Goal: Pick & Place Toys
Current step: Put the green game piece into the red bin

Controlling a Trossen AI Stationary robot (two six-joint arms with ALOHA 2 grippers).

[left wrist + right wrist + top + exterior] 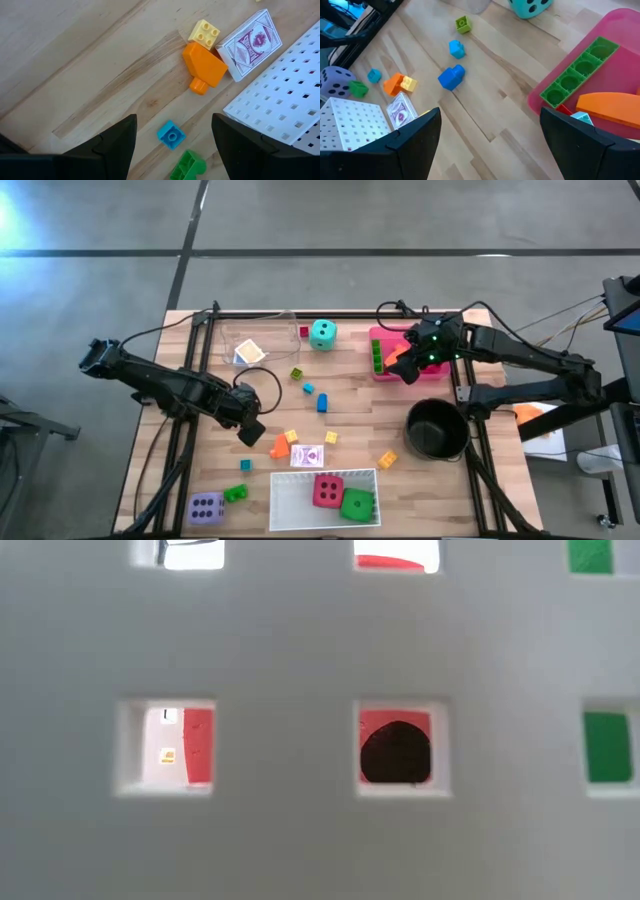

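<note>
Two dice (341, 497) in tray (290, 502) at front, pot (436, 428) to its right

Red die (327, 491) w/ black dots, green die (357, 504), teal die (322, 334), pink tray (381, 372), orange block (204, 68).

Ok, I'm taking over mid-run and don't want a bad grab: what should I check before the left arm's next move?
1. Left gripper fingers open: ok.
2. Nothing held in it: ok.
3. Small blue block lies between the fingers' line: ok.
4. Green block close beside it, could get nudged: not ok.
5. White tray has room beside the red die: ok.
6. Right gripper over the pink tray, well away: ok.
</note>
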